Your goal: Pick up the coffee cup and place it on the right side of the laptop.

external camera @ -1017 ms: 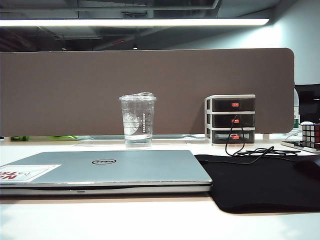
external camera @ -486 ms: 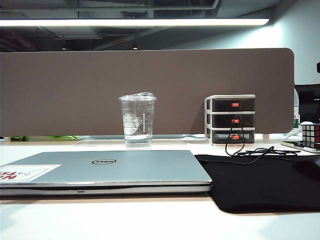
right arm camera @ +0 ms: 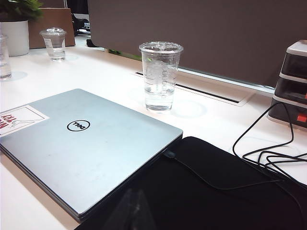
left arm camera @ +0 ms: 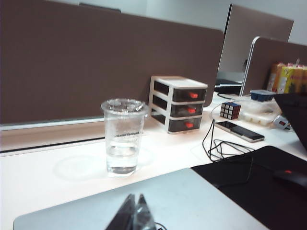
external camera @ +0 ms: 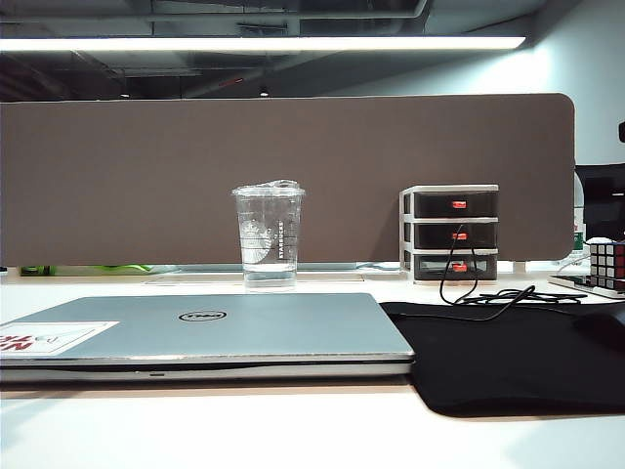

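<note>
The coffee cup (external camera: 269, 235) is standing upright behind the laptop (external camera: 210, 332). The left end effector (left arm camera: 135, 215) is hovering clenched over the laptop; the right end effector (right arm camera: 134, 211), seemingly clenched, is hanging above the black mat (right arm camera: 211, 191).

Only blurred fingertips of the left gripper (left arm camera: 135, 213) and right gripper (right arm camera: 135, 211) are seen, cut by the edge; neither is seen from outside.

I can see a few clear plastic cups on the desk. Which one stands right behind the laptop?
The coffee cup with the white logo, standing just beyond the closed laptop. The smaller clear cup stands far off near the plant pot.
</note>
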Action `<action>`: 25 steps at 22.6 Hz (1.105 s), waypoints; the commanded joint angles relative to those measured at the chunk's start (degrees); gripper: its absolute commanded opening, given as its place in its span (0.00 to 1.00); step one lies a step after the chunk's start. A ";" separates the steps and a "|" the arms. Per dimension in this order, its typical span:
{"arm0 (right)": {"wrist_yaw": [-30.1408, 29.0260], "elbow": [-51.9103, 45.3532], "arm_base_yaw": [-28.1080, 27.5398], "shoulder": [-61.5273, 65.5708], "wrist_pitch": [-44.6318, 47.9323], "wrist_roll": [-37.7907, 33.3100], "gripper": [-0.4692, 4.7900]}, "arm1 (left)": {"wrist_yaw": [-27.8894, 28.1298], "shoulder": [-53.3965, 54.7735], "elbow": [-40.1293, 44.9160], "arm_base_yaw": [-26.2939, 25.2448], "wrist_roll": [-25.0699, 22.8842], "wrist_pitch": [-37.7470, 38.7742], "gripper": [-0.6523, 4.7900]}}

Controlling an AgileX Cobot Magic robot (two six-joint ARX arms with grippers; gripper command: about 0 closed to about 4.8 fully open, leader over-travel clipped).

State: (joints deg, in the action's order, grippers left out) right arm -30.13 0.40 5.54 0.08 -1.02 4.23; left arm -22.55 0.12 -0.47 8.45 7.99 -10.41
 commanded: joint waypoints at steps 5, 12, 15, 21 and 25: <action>-0.26 -0.26 0.00 -0.11 0.76 -0.17 0.09 | 5.35 4.44 -8.50 -0.02 -4.79 4.13 0.11; -0.26 -0.26 0.00 -0.11 0.79 -0.17 0.09 | 3.15 20.50 -12.22 -0.02 -5.29 -9.44 0.12; -0.26 -0.26 0.02 -0.11 0.76 -0.17 0.09 | 0.61 32.79 -14.19 -0.02 -6.08 -18.34 0.16; -0.50 -0.26 0.02 -0.11 0.76 -0.20 0.09 | 0.72 60.92 -21.14 -0.04 -9.22 -36.85 0.74; -0.46 -0.26 0.02 -0.11 0.79 -0.17 0.09 | 0.83 74.25 -27.80 -0.04 -12.48 -38.14 1.00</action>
State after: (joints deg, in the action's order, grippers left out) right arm -30.26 0.40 5.54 0.08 -0.99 4.12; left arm -21.52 72.12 -26.65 8.43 -3.66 -47.79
